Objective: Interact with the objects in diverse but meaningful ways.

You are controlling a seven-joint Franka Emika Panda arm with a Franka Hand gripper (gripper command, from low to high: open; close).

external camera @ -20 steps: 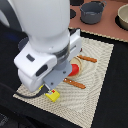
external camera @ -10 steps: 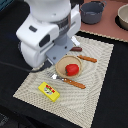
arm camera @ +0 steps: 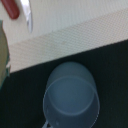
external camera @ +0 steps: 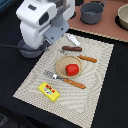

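1. Hovering beyond the placemat's (external camera: 95, 85) far corner, the arm hides its gripper; the jaws are part open, but I cannot tell whether they are holding anything.
2. At the placemat's middle, the red tomato (external camera: 72, 69) sits on a small plate (external camera: 62, 65).
3. Near the placemat's front corner lies the yellow box (external camera: 49, 91).
4. Off the placemat, the grey pot (external camera: 92, 12) stands on a brown surface.
5. Just off the placemat's edge, a small grey saucepan (arm camera: 70, 96) sits directly under the wrist camera.
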